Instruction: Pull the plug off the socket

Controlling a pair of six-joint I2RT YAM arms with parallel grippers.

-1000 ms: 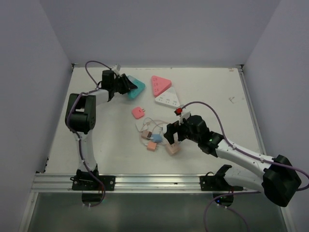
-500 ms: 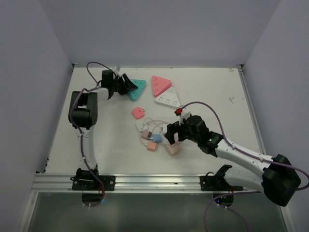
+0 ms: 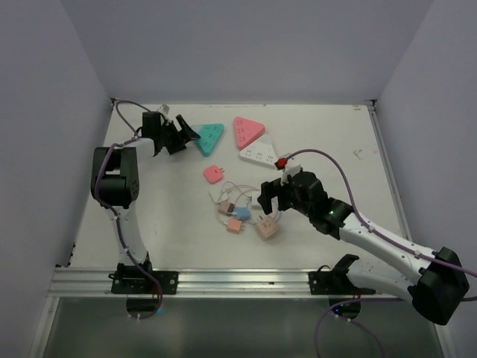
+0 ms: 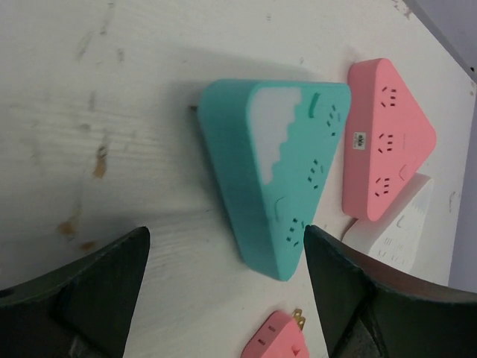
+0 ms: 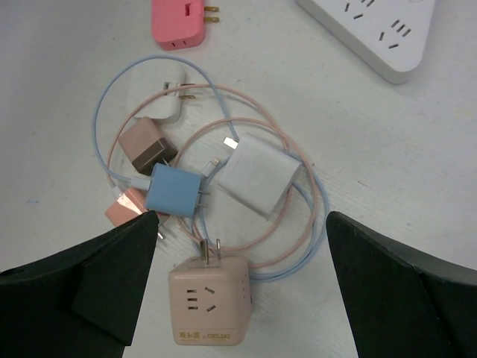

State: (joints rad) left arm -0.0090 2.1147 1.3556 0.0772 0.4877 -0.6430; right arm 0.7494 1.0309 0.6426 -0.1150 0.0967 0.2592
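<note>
Teal triangular plastic socket block [image 4: 276,171] lies flat on the white tabletop [image 3: 335,134], just ahead of the left gripper [image 3: 186,140] and off toward its right-hand jaw, untouched. Left arm reaches to the far left corner, wrist low, fingers pointing right. Its jaws are spread wide and hold nothing. Pink triangular socket block [image 4: 384,134] is beyond the right-hand jaw.

Right arm is stretched forward over mid-table, the right gripper [image 3: 270,203] pointing left and slanting down, jaws fully apart and empty. Peach cube adapter with two metal prongs [image 5: 209,302] sits on the table between those jaws, free of both. Blue charger plug [image 5: 175,190], white charger block [image 5: 261,175] and looped cables lie just past the fingertips. Pink flat plug [image 5: 179,22] is further out.
</note>
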